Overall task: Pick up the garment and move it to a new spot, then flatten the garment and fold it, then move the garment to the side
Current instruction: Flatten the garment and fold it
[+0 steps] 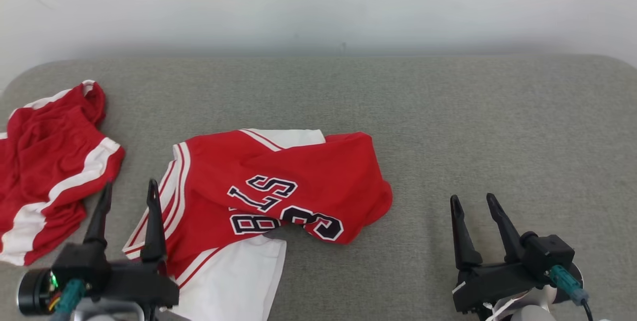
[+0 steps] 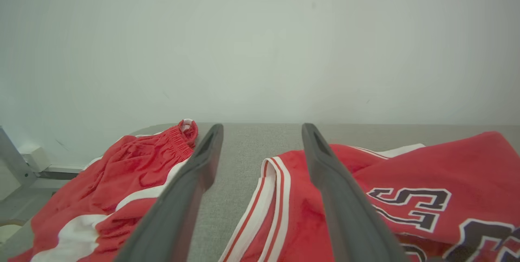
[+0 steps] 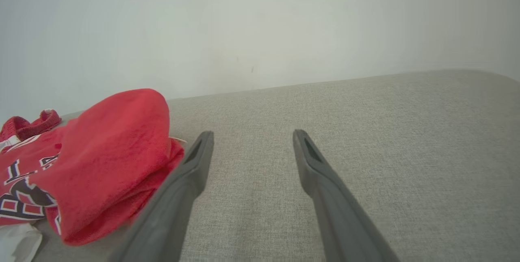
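1. While my left claw (image 1: 129, 185) and right claw (image 1: 472, 198) both stand apart and empty, the jersey (image 1: 278, 186) lies crumpled mid-left on the grey tabletop (image 1: 497, 127).
2. Left claw is near its striped edge; right claw is well apart.
3. I judge that flattening, folding and moving aside all remain.

The jersey (image 1: 318, 166) is red with white panels, red-and-white striped trim and navy, white-edged lettering. The shorts (image 1: 45, 161) are red with white bands.
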Controlling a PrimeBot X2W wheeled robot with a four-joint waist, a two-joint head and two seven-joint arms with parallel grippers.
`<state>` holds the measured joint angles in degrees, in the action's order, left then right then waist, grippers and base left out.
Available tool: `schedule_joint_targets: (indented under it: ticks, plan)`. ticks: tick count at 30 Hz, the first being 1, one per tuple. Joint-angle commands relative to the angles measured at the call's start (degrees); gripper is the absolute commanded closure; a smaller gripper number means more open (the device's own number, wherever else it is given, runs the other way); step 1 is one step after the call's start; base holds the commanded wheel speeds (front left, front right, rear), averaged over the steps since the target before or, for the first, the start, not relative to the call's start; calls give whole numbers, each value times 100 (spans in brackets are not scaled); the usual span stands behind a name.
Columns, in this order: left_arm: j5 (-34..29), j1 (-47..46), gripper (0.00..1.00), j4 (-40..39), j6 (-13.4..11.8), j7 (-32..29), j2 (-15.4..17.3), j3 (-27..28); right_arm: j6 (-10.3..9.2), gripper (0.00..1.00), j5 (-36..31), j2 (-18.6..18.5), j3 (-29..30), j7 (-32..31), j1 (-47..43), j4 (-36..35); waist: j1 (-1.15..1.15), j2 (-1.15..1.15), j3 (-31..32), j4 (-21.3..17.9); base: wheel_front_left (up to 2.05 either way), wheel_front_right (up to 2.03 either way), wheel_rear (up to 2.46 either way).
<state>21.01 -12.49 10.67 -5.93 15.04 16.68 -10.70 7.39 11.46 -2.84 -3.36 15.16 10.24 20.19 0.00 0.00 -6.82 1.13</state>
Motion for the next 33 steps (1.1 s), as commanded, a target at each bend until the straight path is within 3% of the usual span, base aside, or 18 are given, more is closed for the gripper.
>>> schedule_joint_targets:
  ticks: [1, 7, 13, 25, 26, 27, 28, 33]
  plan:
    - [-85, 167, 0, -72, -48, 12, 8, 24, 20, 0, -34, -5, -14, 6, -62, 77, 0, 0, 32, 120, 0, 0, 0]
    - [-289, 659, 0, -410, -236, 12, 22, 142, 20, 0, -104, -7, -101, -90, 195, 514, 0, 0, 68, 325, 0, 0, 0]
    - [-306, 786, 0, -520, -240, 12, -71, 134, 20, 0, -132, -10, -259, -226, 708, 1246, 0, 0, 68, 631, 0, 0, 0]
    - [-305, 764, 0, -361, -119, 12, -181, 164, 20, 0, -467, -17, -188, -446, 1773, 3435, 0, 0, 40, 1187, 0, 0, 0]
    - [-299, 766, 0, -343, -110, 12, -186, 158, 20, 12, -462, -18, -159, -436, 1830, 3601, 0, 0, 52, 1219, 0, 0, 0]
    - [-292, 768, 0, -318, -101, 12, -188, 169, 20, 68, -470, -14, -145, -404, 1880, 3743, 0, 0, 68, 1237, 0, 0, 0]
    - [-285, 781, 0, -304, -94, 12, -194, 185, 20, 100, -452, -12, -119, -309, 1906, 3816, 0, 0, 88, 1246, 0, 0, 0]
    - [-260, 941, 0, -265, -109, 12, -193, 267, 20, 100, -336, -15, -99, -72, 1993, 3946, 0, 0, 216, 1163, 0, 0, 0]
